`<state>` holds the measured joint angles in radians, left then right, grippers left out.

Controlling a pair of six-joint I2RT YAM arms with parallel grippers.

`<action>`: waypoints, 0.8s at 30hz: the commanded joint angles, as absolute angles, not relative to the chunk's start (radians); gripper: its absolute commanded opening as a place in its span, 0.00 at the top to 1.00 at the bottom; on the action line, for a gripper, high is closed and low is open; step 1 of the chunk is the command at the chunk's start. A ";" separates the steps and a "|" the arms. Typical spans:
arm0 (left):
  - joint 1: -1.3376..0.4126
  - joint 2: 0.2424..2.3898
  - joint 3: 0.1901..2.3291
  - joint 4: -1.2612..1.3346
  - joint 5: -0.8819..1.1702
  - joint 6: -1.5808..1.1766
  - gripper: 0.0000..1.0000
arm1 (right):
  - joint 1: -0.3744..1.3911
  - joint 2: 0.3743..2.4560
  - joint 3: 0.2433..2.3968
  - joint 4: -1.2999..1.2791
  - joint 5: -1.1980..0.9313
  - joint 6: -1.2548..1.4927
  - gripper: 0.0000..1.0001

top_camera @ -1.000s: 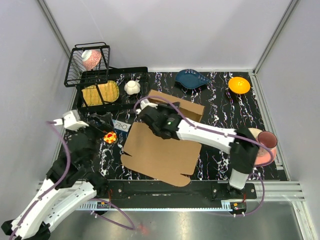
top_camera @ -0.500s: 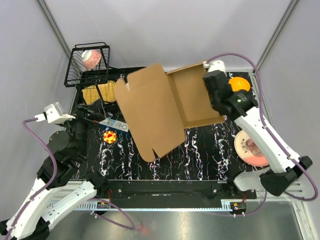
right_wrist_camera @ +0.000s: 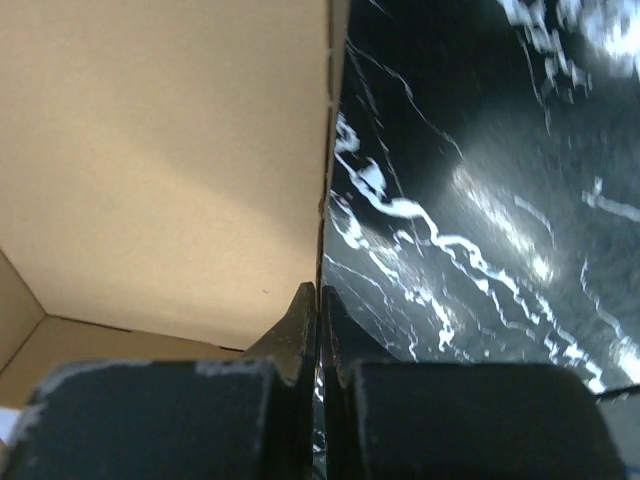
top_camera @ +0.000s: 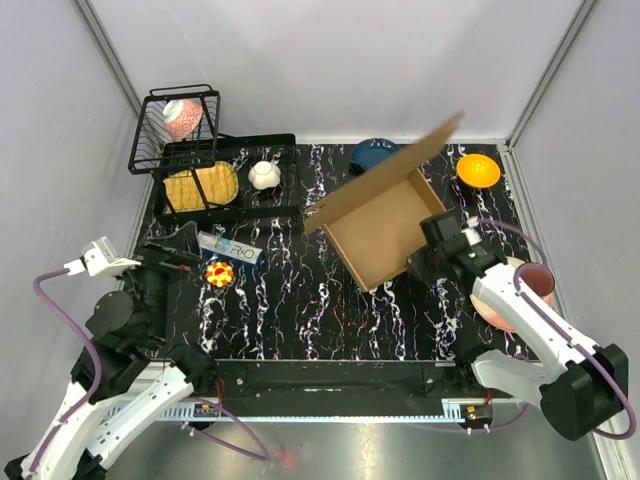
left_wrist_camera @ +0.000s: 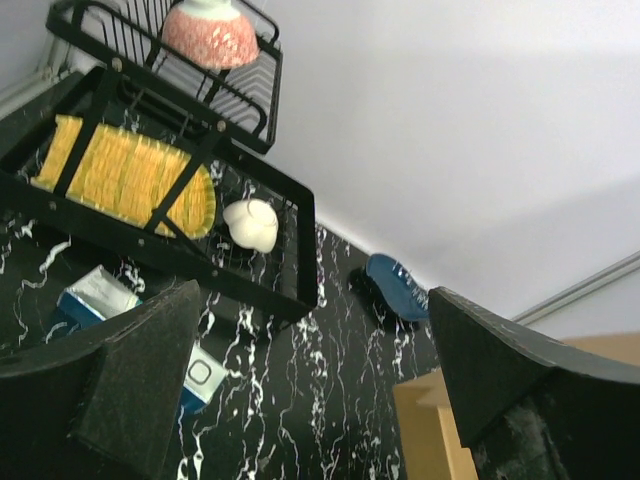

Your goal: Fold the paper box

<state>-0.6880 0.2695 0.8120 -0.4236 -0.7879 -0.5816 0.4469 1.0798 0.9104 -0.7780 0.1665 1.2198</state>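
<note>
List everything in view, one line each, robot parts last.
box: 1, brown, centre right, flap raised
basket: 1, black wire, far left
bowl: 1, pink patterned, in the basket
rack: 1, black, beside the basket
disc: 1, yellow, in the rack
white piece: 1, white, in the rack
dish: 1, blue, far edge, partly behind the flap
orange bowl: 1, orange, far right
plate: 1, pink, near right
cup: 1, maroon, by the plate
toy: 1, red-yellow, near left
packet: 1, blue-white, beside the toy
table: 1, black marbled
left arm: 1, black-white, jaws open
right arm: 1, black-white, jaws pinching the box wall
</note>
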 commanded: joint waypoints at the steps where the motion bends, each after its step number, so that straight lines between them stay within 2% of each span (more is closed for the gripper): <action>1: -0.690 0.262 0.753 -0.460 -0.743 -0.672 0.01 | 0.554 1.069 0.812 -0.785 0.235 1.690 1.00; 5: -0.690 0.282 0.683 -0.460 -0.651 -0.753 0.01 | 0.621 1.130 0.804 -0.842 0.241 1.795 1.00; 10: -0.692 0.331 0.572 -0.434 -0.533 -0.836 0.01 | 0.810 1.233 0.859 -0.910 0.288 1.953 1.00; 16: -0.703 0.281 0.519 -0.413 -0.517 -0.827 0.01 | 0.905 1.377 0.894 -0.875 0.250 1.985 0.98; 17: -0.704 0.262 0.518 -0.413 -0.518 -0.816 0.01 | 0.907 1.384 0.893 -0.862 0.247 1.961 0.90; 19: -0.704 0.250 0.522 -0.413 -0.508 -0.787 0.01 | 0.908 1.384 0.867 -0.819 0.247 1.944 0.83; 20: -0.704 0.252 0.520 -0.405 -0.497 -0.776 0.01 | 0.907 1.378 0.853 -0.804 0.244 1.937 0.75; 24: -0.704 0.291 0.515 -0.396 -0.398 -0.770 0.01 | 0.908 1.342 0.818 -0.764 0.245 1.867 0.55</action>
